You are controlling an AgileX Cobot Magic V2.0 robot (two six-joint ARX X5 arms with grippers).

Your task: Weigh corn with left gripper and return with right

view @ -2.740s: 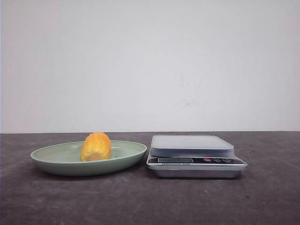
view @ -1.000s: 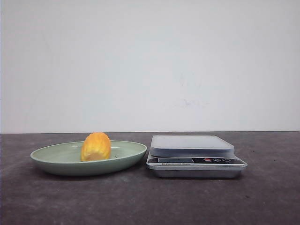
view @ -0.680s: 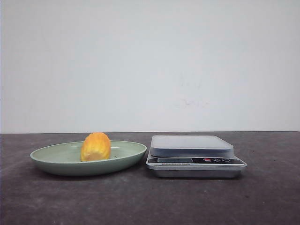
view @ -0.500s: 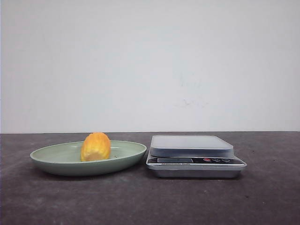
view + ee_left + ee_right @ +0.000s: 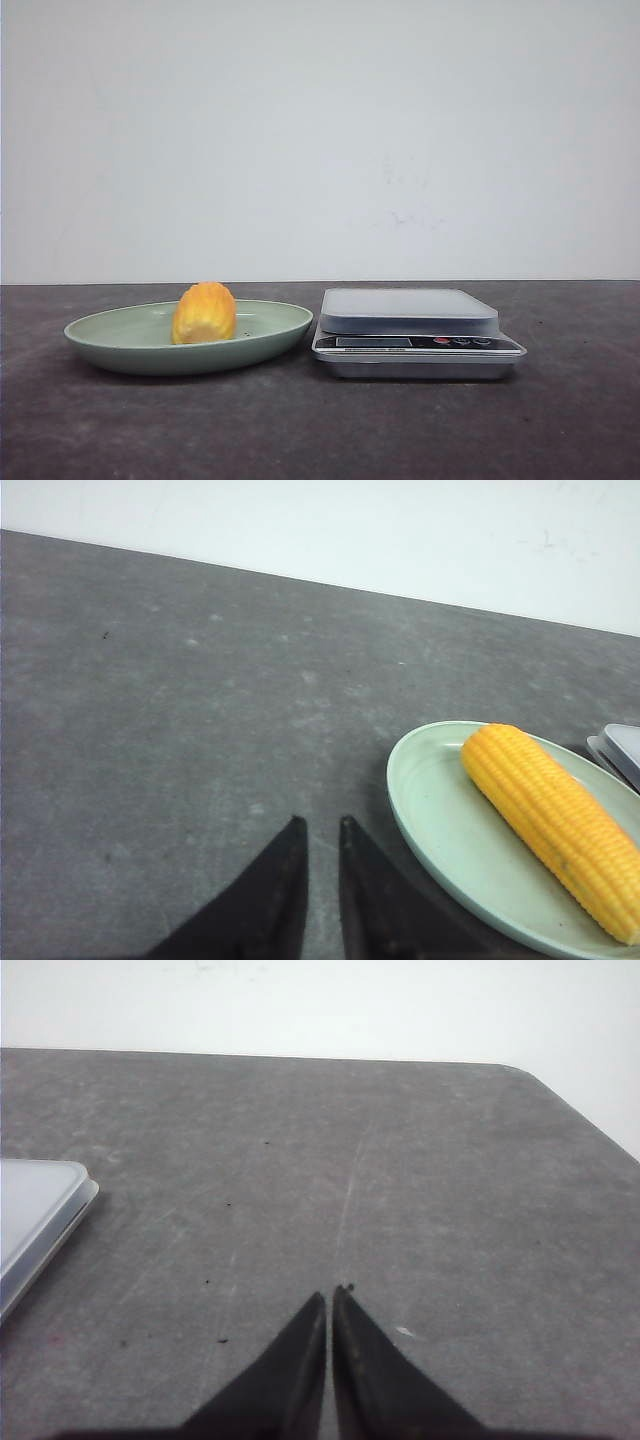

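The corn [image 5: 205, 313], yellow-orange with kernel rows, lies in a pale green plate [image 5: 110, 348] at the left of the table. It looks egg-shaped end-on in the front view, and the left wrist view shows it as a long cob [image 5: 550, 815]. My left gripper [image 5: 322, 825] hovers over bare table beside the plate's rim [image 5: 420, 795], its fingers slightly apart and holding nothing. My right gripper [image 5: 331, 1293] is shut and empty over the table, off to the side of the scale [image 5: 30, 1210]. Neither gripper shows in the front view.
A silver digital kitchen scale [image 5: 410, 312] with a flat grey platform stands just right of the plate, nearly touching it. The table's rounded far corner [image 5: 530, 1072] shows in the right wrist view. A white wall stands behind the table.
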